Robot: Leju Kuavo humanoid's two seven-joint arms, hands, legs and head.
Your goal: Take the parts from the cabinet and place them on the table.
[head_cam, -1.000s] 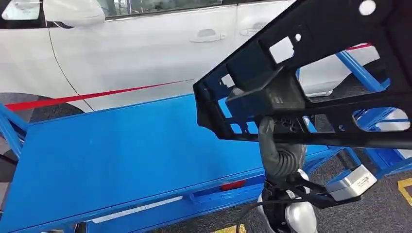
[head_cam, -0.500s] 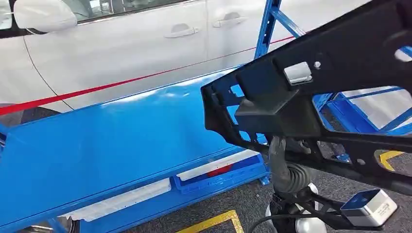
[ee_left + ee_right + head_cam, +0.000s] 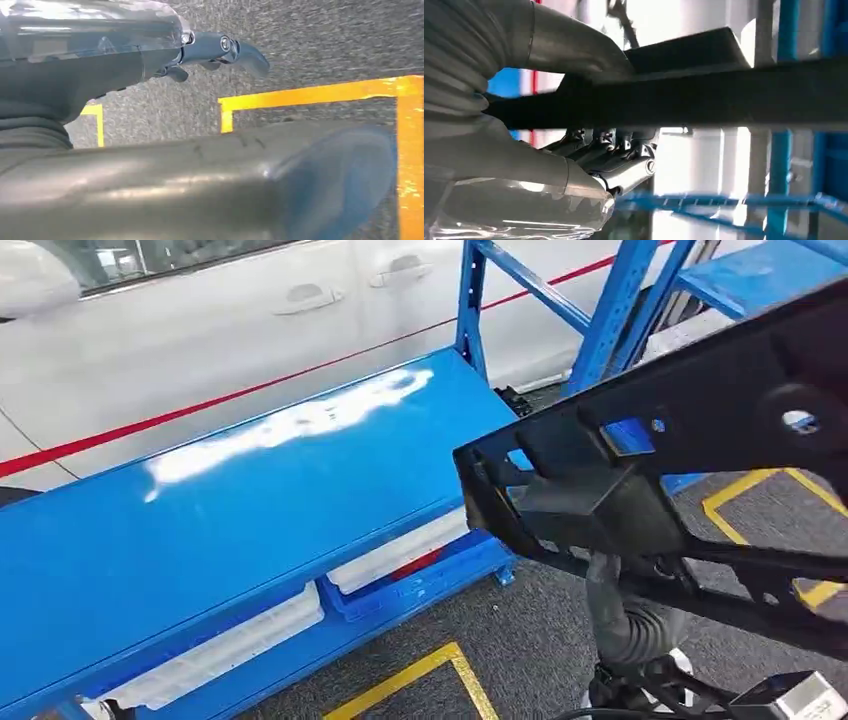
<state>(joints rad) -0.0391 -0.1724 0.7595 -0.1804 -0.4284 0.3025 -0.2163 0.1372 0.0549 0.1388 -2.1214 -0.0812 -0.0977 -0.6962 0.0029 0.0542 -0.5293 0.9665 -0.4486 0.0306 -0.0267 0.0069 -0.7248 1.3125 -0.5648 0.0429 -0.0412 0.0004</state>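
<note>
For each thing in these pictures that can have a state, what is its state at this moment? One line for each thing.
black frame part: held up in the air, tilted, not yet on the table.
right robot hand: grips the black frame part, thumb on one side and fingers on the other.
left robot hand: holds nothing, hanging above the grey floor.
blue table: bare top, with glare.

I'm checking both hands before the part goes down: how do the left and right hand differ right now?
The right hand grips the black plastic frame part, lifted beside the blue table; the left hand holds nothing. The right is raised near the blue rack; the left hangs over grey floor with yellow lines. Both have grey ribbed covers.
</note>
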